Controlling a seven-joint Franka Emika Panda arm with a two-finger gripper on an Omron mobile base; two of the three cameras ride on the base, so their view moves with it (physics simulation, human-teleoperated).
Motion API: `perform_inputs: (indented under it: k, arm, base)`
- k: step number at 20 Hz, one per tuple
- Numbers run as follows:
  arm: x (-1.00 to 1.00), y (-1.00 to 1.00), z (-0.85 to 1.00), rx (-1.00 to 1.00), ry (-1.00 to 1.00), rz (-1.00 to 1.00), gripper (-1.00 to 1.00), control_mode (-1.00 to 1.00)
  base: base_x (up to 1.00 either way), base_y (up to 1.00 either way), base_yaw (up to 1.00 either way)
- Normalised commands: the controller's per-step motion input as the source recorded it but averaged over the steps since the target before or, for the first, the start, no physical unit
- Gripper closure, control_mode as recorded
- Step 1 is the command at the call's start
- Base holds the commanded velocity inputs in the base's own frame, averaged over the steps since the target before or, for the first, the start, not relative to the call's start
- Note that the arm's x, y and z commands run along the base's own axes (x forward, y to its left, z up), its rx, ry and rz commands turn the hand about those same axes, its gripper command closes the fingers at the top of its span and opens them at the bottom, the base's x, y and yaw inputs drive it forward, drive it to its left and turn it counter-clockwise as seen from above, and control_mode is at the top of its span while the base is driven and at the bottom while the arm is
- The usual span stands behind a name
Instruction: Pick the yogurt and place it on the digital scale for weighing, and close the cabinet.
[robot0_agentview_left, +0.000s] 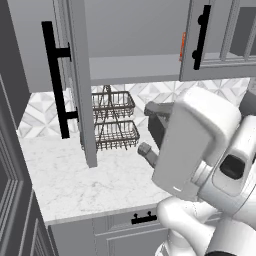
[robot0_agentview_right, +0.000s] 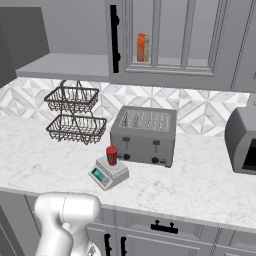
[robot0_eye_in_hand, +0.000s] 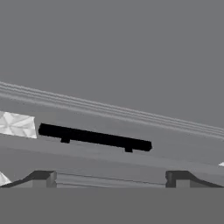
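The yogurt (robot0_agentview_right: 111, 155), a small red cup, stands upright on the top plate of the digital scale (robot0_agentview_right: 109, 173), in front of the toaster's left end. One cabinet door (robot0_agentview_left: 80, 80) swings out over the counter, edge-on to the left base view, with its long black bar handle (robot0_agentview_left: 55, 80) on the left face. The other door (robot0_agentview_right: 165, 35) is closed. In the hand view my gripper (robot0_eye_in_hand: 109, 181) is open with nothing between its fingertips (robot0_eye_in_hand: 43, 178), facing a grey cabinet door panel close up, and a black bar handle (robot0_eye_in_hand: 94, 137) lies across just beyond the tips.
A dark-grey toaster (robot0_agentview_right: 144, 134) stands behind the scale. A two-tier wire basket (robot0_agentview_right: 75, 117) sits at the back left, and another grey appliance (robot0_agentview_right: 242, 140) is at the right. An orange box (robot0_agentview_right: 143, 47) stands in the cabinet. Drawers with short black handles (robot0_agentview_right: 164, 227) run below the counter.
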Motion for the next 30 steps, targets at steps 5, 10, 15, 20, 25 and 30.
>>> perform_inputs:
  k: [5, 10, 15, 20, 25, 30]
  arm:
    - [0.07, 1.00, -0.24, 0.00, 0.18, 0.00, -1.00, -1.00]
    - [0.42, 0.94, -0.27, 0.01, 0.13, 0.00, -1.00, -1.00]
    - [0.93, 0.61, -0.38, 0.00, 0.26, 0.00, -1.00, -1.00]
    - [1.00, 0.02, -0.45, 0.00, 0.16, 0.00, -1.00, -1.00]
    - [0.93, -0.08, -0.37, 0.00, 0.04, 0.00, -1.00, -1.00]
    - [0.76, -0.39, -0.14, 0.01, 0.00, -0.05, -1.00, -1.00]
  base:
    - [0.00, 0.00, 0.00]
    - [0.00, 0.00, 0.00]
    - [0.00, 0.00, 0.00]
    - [0.00, 0.00, 0.00]
    - [0.00, 0.00, 0.00]
    - [0.00, 0.00, 0.00]
